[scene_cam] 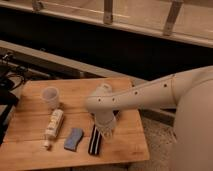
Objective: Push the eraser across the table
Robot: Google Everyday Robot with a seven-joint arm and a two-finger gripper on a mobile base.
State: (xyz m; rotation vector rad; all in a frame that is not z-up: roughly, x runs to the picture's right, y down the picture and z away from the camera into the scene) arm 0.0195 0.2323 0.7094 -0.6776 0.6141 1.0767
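The eraser [94, 141], a dark block with two pale stripes along it, lies near the front edge of the bench [127, 146], its long side pointing roughly away from that edge. The claw [107, 131] hangs at the eraser's right flank and far end, at the tip of the pale arm [145, 95] that reaches in from the right. Whether it is touching the block or clear of it cannot be told. Nor can it be told whether the claw is released or clenched. The step in hand seems to be getting the claw into place for the shove. To do it well, the claw likely needs to be low, almost skimming the wood, and meet the long side near its middle; a push at one end would probably spin the block instead of sliding it. A blue-grey sponge [74, 139] lies just beside the eraser on the left, and a bottle [53, 126] on its side and a clear cup [50, 96] sit further that way. A leftward shove would probably carry the sponge along or jam against it. The front edge is near, so any drift that way risks dropping the eraser off. A slow, steady stroke seems safest.
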